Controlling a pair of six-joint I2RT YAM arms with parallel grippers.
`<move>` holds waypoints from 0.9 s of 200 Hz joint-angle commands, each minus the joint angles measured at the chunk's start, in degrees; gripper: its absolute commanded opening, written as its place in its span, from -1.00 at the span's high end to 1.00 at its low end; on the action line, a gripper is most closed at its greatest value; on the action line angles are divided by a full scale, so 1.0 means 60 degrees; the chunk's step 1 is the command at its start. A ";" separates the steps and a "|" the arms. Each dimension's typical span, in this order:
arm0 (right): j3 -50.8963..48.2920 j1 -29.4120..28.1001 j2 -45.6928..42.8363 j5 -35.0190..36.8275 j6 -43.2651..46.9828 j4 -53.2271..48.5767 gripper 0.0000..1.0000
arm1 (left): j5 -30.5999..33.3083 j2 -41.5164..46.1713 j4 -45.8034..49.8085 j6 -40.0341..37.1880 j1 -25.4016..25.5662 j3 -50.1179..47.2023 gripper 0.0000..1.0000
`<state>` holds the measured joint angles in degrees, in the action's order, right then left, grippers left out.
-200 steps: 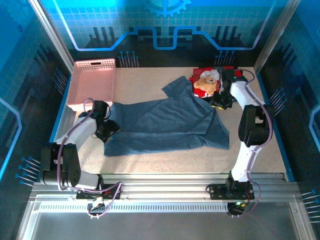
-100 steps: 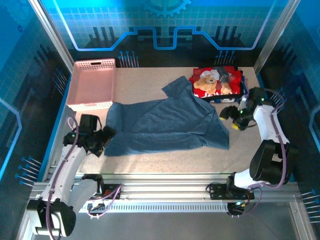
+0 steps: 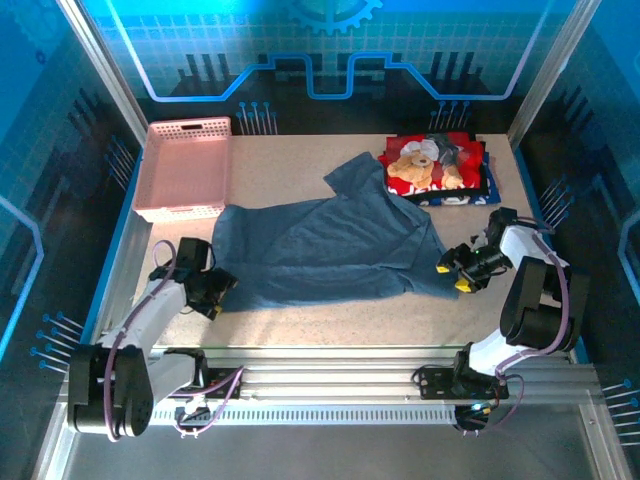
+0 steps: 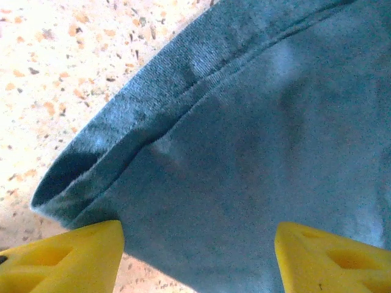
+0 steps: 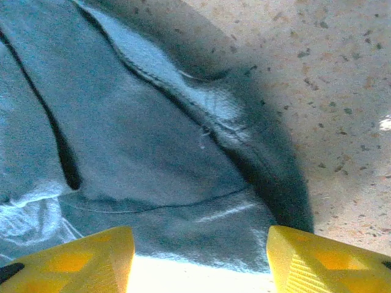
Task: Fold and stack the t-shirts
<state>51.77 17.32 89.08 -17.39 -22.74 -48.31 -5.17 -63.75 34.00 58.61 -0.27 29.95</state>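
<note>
A large slate-blue t-shirt (image 3: pixel 330 250) lies spread and rumpled across the middle of the table. At its lower left corner sits my left gripper (image 3: pixel 218 296), open, its yellow fingers (image 4: pixel 67 256) on either side of the hemmed cloth corner (image 4: pixel 201 159). My right gripper (image 3: pixel 452 276) is open at the shirt's lower right corner, with the cloth edge (image 5: pixel 183 183) lying between its fingertips. A folded stack topped by a red teddy-bear t-shirt (image 3: pixel 432 168) rests at the back right, with dark folded cloth under it.
A pink lattice basket (image 3: pixel 186 168) stands at the back left. Speckled tabletop (image 3: pixel 330 325) is bare in front of the shirt. Metal rails (image 3: pixel 330 360) run along the near edge, and blue enclosure walls surround the table.
The right arm drew back from the red stack and came down to the shirt's lower right corner. The left arm swung outward, then settled at the lower left corner.
</note>
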 commanded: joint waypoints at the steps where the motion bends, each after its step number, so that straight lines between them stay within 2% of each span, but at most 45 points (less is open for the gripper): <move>1: -0.0173 0.0057 0.0111 0.0237 -0.0121 -0.0030 -0.19 | 0.0201 -0.0297 -0.0669 0.0200 -0.0081 -0.0267 -0.26; 18: -0.0293 0.0032 0.0185 0.0385 -0.0169 0.0059 -0.15 | 0.0285 -0.0413 -0.0730 0.0189 -0.0080 -0.0374 -0.19; 30: -0.0546 0.0014 0.0379 0.0344 -0.0227 0.0267 -0.11 | 0.0400 -0.0435 -0.0653 0.0204 -0.0072 -0.0461 -0.07; 62: -0.0511 -0.0121 0.1231 0.0700 -0.0434 0.0816 0.15 | 0.0526 -0.0567 -0.0491 0.0151 -0.0144 -0.0667 0.14; 88: -0.0315 -0.0170 0.1437 0.0789 -0.0834 0.0919 0.80 | 0.0470 -0.0990 -0.0593 0.0024 -0.0238 -0.0713 0.53; 100: -0.0313 -0.0176 0.1235 0.0920 -0.0684 0.0825 1.00 | 0.0448 -0.1079 -0.0563 -0.0050 -0.0288 -0.0670 0.73; 145: 0.0458 0.0125 0.0082 0.2215 -0.0129 -0.0331 1.00 | 0.0658 -0.0933 -0.0075 -0.0447 -0.0335 -0.0579 0.87; 180: 0.0475 0.0377 -0.0037 0.2633 0.0183 -0.0604 1.00 | 0.0580 -0.0751 0.0135 -0.0553 -0.0339 -0.0649 0.91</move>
<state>54.02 17.82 89.69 -7.03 -23.70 -49.32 -3.92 -67.99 29.69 56.84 -1.48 27.97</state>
